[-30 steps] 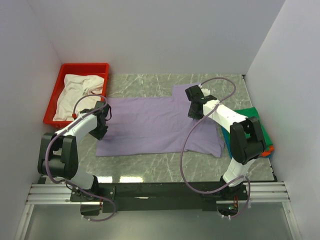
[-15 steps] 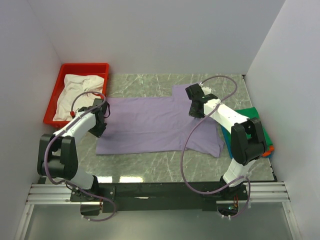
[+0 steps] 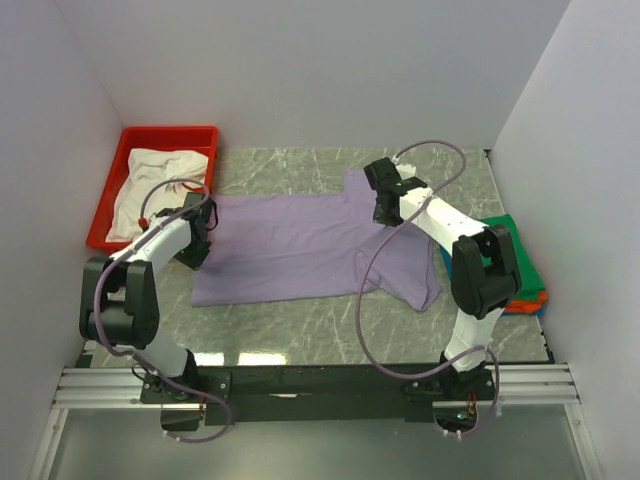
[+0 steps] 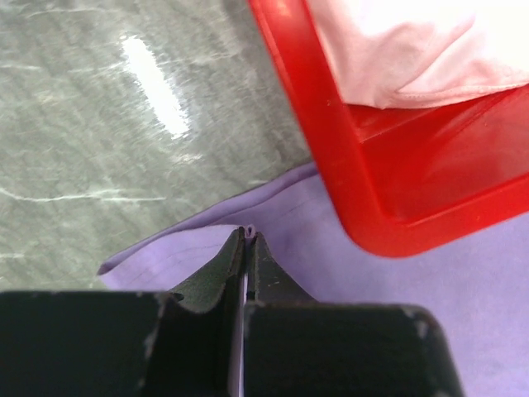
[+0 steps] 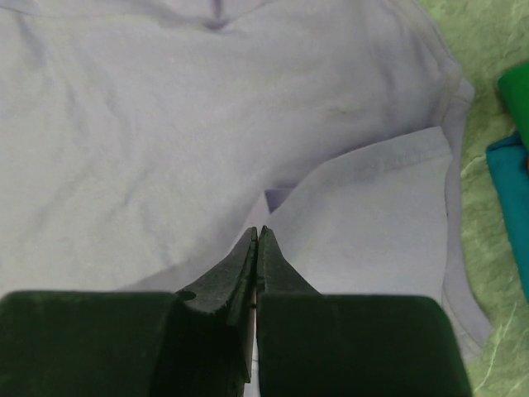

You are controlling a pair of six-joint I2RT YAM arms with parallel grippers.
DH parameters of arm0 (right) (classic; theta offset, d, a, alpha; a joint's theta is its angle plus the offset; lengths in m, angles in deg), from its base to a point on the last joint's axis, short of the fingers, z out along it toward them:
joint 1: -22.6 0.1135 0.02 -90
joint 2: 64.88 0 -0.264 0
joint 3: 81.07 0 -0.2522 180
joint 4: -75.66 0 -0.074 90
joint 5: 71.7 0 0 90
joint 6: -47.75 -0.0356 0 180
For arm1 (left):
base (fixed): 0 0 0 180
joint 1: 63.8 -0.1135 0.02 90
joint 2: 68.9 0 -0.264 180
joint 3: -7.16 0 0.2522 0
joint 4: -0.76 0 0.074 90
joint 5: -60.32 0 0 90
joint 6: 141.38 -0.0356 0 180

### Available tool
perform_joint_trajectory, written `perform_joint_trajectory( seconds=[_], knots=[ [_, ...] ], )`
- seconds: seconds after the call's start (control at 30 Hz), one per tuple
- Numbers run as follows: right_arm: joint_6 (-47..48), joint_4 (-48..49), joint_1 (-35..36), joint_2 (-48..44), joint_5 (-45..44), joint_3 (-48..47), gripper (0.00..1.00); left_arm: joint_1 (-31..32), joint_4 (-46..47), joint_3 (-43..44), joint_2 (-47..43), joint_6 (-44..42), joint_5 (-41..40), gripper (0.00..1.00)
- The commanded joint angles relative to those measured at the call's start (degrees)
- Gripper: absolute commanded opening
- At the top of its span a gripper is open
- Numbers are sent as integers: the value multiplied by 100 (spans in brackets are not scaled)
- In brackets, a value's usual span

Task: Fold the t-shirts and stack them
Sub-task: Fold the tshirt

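Lavender t-shirt [image 3: 290,250] spread on the surface [image 3: 290,165]. My left end effector [image 4: 247,236] is clamped narrow on its hem, just beside the red tray [image 3: 170,131]. My right end effector [image 5: 257,235] pinches a raised fold in the middle of the cloth, toward its right end. I judge that gripping both sides lets one fold carry across evenly.

lavender t-shirt [image 3: 290,250] — soft matt cloth | tray [image 3: 170,131] — glossy red plastic | table [image 3: 290,170] — glossy veined stone
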Motion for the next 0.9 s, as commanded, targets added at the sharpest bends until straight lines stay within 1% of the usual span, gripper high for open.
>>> perform_joint_trajectory(
  seconds=[0.0, 0.1, 0.17, 0.2, 0.27, 0.3, 0.37, 0.4, 0.47, 0.5, 0.53, 0.57, 0.63, 0.67, 0.77, 0.87],
  knots=[
    [43, -63, 40, 168, -257, -220, 0, -33, 113, 271, 169, -122, -189, 1],
    [34, -63, 40, 299, -240, -228, 1, -33, 253, 297, 248, -174, -189, 1],
    [51, -37, 31, 309, -196, -220, 10, -42, 306, 297, 248, -192, -163, 4],
    [60, -10, 31, 283, -178, -194, 24, -42, 315, 297, 240, -201, -154, 11],
    [86, 34, 31, 221, -108, -159, 45, -42, 368, 254, 152, -245, -92, 22],
    [95, 60, 5, 125, -47, -97, 61, -42, 438, 227, 99, -306, -75, 32],
    [43, 60, -39, 2, -11, 8, 68, -42, 535, 148, -120, -446, 39, 41],
    [25, 52, -109, -138, 15, 70, 69, -42, 561, 122, -199, -491, 74, 48],
    [-36, 95, -232, -323, 94, 263, 68, -42, 614, 104, -419, -587, 215, 54],
    [-71, 156, -320, -524, 199, 525, 68, -42, 605, 113, -481, -666, 259, 58],
    [-106, 218, -556, -657, 287, 693, 68, -33, 579, 113, -612, -702, 312, 59],
    [-150, 305, -680, -780, 410, 1077, 67, -33, 596, 87, -683, -789, 425, 60],
    [-194, 569, -1083, -1149, 760, 1483, 64, 28, 631, -1, -919, -851, 566, 60],
    [-221, 648, -1216, -1263, 858, 1868, 64, 63, 693, -132, -990, -877, 637, 60],
    [-291, 903, -1558, -1642, 1052, 2528, 62, 256, 877, -474, -1219, -878, 909, 61],
    [-300, 1219, -1832, -1766, 1350, 2750, 62, 432, 1192, -853, -1342, -869, 1217, 60]
  ],
)
